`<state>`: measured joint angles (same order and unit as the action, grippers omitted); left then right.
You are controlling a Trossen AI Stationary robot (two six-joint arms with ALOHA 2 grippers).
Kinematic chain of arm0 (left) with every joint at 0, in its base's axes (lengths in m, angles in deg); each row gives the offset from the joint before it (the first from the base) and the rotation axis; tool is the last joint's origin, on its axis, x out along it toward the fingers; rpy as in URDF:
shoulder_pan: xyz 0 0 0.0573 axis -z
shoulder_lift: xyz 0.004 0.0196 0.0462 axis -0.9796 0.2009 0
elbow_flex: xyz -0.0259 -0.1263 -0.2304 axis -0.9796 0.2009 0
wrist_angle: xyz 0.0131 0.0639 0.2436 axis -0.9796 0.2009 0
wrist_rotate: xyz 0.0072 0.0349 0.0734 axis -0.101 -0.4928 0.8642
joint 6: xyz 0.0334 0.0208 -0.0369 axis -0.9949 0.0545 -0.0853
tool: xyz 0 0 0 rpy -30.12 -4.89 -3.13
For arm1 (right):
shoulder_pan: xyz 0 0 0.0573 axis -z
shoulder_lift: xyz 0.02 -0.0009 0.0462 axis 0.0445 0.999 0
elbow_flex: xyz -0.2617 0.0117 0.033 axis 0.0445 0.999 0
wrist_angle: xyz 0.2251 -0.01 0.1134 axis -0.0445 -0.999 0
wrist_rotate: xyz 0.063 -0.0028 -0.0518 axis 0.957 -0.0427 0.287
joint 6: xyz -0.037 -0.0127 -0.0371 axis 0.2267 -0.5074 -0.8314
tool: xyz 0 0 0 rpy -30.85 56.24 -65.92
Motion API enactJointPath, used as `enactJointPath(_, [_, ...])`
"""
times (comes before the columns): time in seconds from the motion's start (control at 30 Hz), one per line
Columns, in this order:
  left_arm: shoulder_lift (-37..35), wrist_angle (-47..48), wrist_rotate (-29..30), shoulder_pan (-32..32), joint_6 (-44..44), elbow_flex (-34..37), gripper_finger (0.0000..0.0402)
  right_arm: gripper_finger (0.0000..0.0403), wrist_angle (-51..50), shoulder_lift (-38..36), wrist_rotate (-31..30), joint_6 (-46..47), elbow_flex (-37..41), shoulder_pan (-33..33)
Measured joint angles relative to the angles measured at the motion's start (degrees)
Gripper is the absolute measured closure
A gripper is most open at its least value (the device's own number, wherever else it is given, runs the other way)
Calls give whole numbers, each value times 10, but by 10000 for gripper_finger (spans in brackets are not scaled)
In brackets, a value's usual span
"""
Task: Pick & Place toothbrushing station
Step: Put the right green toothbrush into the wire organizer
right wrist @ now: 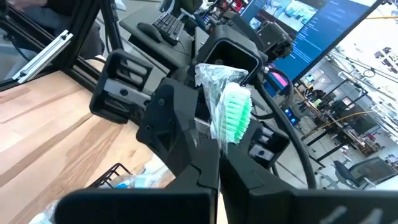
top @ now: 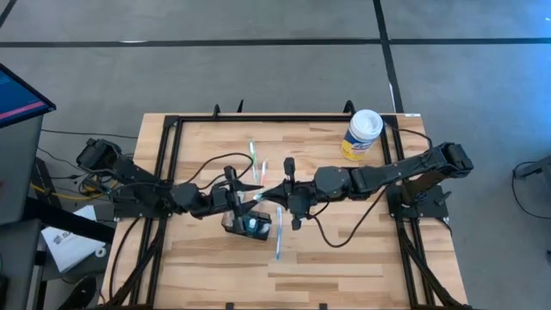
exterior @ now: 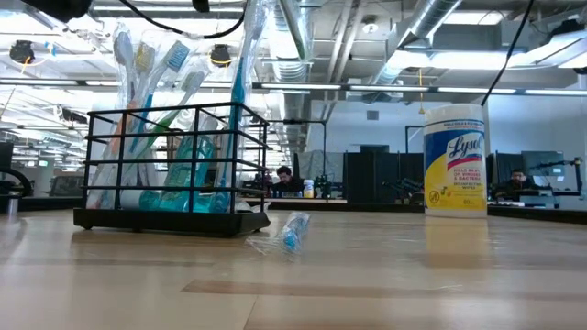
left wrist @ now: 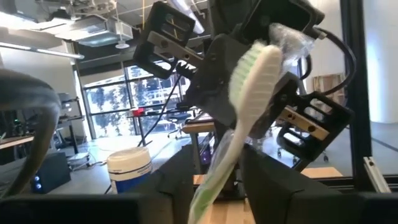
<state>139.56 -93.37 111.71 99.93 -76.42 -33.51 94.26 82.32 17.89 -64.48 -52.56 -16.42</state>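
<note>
I am closing my left claw [left wrist: 214, 180] on a green-bristled toothbrush [left wrist: 249, 93], while my right claw [right wrist: 214, 165] is gripping the same brush head-on. Just below, the toothbrushing station [top: 247, 225] is standing mid-tabletop, already holding several brushes. Three brushes are lying around it, not yet placed.

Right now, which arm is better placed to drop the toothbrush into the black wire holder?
Left. The left gripper hangs almost over the holder, closing on the toothbrush; the right gripper sits further aside.
</note>
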Motion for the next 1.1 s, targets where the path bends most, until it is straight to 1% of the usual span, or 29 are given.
enactJointPath(0.13, [0, -1, -4, 0, -2, 0, 327, 403, 1, 1, 0, 0, 0, 0])
enactJointPath(0.23, [0, -1, -4, 0, -11, 0, 375, 403, 1, 2, -1, 0, 0, 1])
enactJointPath(0.3, [0, -1, -4, 0, -13, 0, 390, 403, 1, 2, 0, 5, 0, 2])
enactJointPath(0.53, [0, 3, 9, 2, -13, 0, 396, 399, -8, 2, -1, 28, 0, 10])
enactJointPath(0.63, [-3, 8, 36, 10, -27, 0, 396, 385, -24, -2, -2, 39, 0, 13])
enactJointPath(0.77, [-33, 56, 53, 24, -23, 0, 397, 357, -35, -6, -2, 40, 0, 12])
enactJointPath(0.87, [-65, 116, 62, 29, 19, 0, 397, 338, -36, -7, -2, 40, 0, 11])
enactJointPath(0.93, [-85, 163, 61, 29, 63, 0, 397, 331, -31, -7, -2, 41, 0, 11])
enactJointPath(1.1, [-119, 253, 45, 29, 147, 0, 397, 326, -33, -7, -4, 41, 0, 12])
